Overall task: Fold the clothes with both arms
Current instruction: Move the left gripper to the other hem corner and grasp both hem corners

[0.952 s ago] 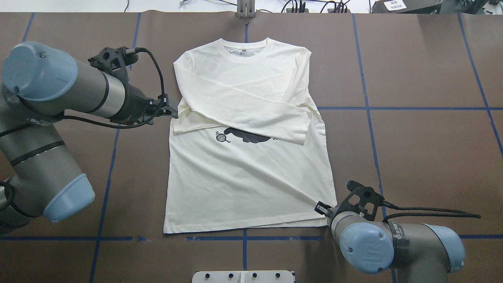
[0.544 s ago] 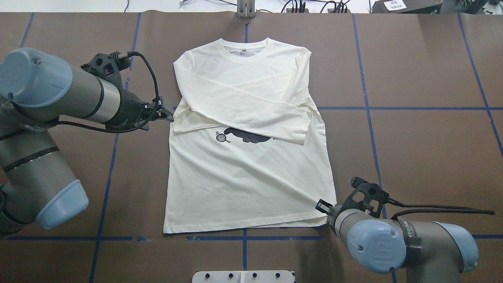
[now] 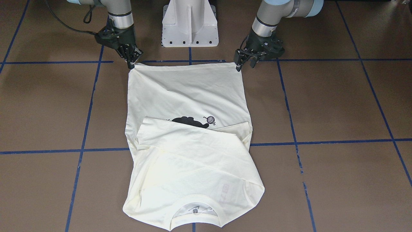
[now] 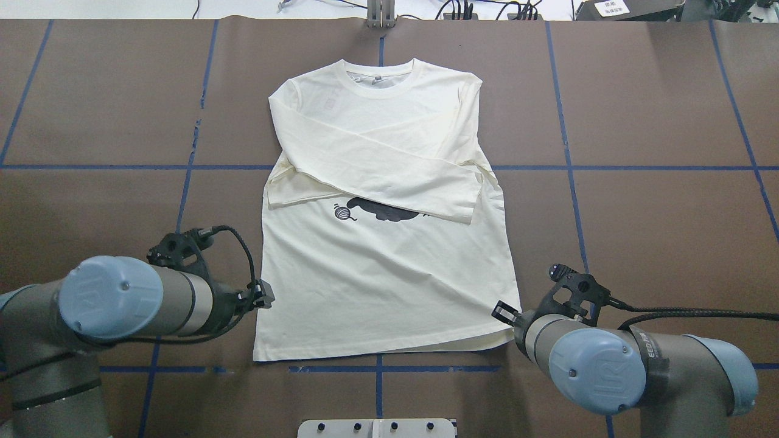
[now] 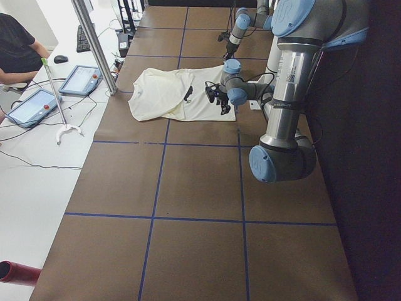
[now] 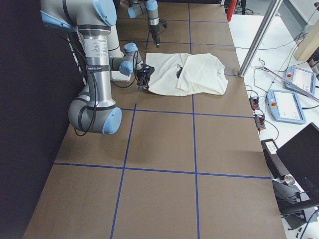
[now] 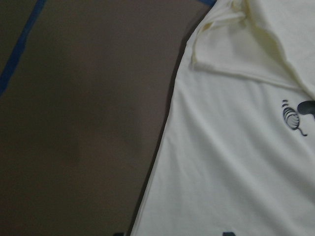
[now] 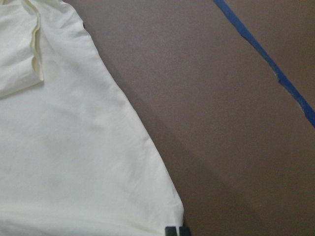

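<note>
The cream-white shirt (image 4: 377,274) lies flat, front up, collar away from the robot. Both sleeves are folded across its chest and hide most of the black cat print (image 4: 383,211); the yarn ball (image 4: 344,212) shows. My left gripper (image 4: 266,297) is open at the shirt's left side edge just above the hem, and in the left wrist view its tips (image 7: 173,234) straddle that edge of the shirt (image 7: 236,172). My right gripper (image 4: 502,313) is shut on the right hem corner, which shows in the right wrist view (image 8: 177,231) and in the front-facing view (image 3: 131,63).
The white pedestal base (image 3: 190,29) stands at the robot's edge of the table, between the arms. Blue tape lines (image 4: 566,167) grid the brown table. Beyond the far edge stand a metal pole (image 5: 94,44) and tablets (image 5: 81,78); a person (image 5: 15,53) sits there.
My left arm has swung from beside the folded sleeve cuff toward the robot, down to the shirt's left side near the hem. The right gripper has stayed at the right hem corner.
</note>
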You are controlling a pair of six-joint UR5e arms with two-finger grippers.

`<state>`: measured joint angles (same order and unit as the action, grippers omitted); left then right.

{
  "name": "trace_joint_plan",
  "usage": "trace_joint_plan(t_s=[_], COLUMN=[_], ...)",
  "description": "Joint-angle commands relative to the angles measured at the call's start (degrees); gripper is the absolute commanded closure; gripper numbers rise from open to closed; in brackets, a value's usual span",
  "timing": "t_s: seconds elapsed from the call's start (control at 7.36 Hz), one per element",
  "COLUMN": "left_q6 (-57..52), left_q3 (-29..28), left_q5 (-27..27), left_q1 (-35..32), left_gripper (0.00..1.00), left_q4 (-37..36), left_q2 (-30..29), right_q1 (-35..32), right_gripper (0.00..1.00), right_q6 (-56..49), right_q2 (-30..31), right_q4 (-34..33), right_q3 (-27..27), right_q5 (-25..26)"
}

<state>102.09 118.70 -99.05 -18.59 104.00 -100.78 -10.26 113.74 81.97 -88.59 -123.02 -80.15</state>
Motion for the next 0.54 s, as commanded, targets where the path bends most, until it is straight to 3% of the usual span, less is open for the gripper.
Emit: trace_joint_plan(t_s=[0.0, 0.41], left_q6=[3.2, 3.1], left_q3=[-0.7, -2.8], left_q5=[0.7, 0.7], left_q1=[5.0, 6.5], left_gripper=[0.27, 0.28], left_q4=[0.0, 0.0], left_q2=[0.6, -0.1], right_q1=[-0.5, -0.4], right_gripper=[1.0, 1.0], right_q6=[-1.1, -1.1], right_q2=[-0.1, -0.1], right_q4=[0.0, 0.0], right_q3=[0.1, 0.1], right_q5=[0.0, 0.1])
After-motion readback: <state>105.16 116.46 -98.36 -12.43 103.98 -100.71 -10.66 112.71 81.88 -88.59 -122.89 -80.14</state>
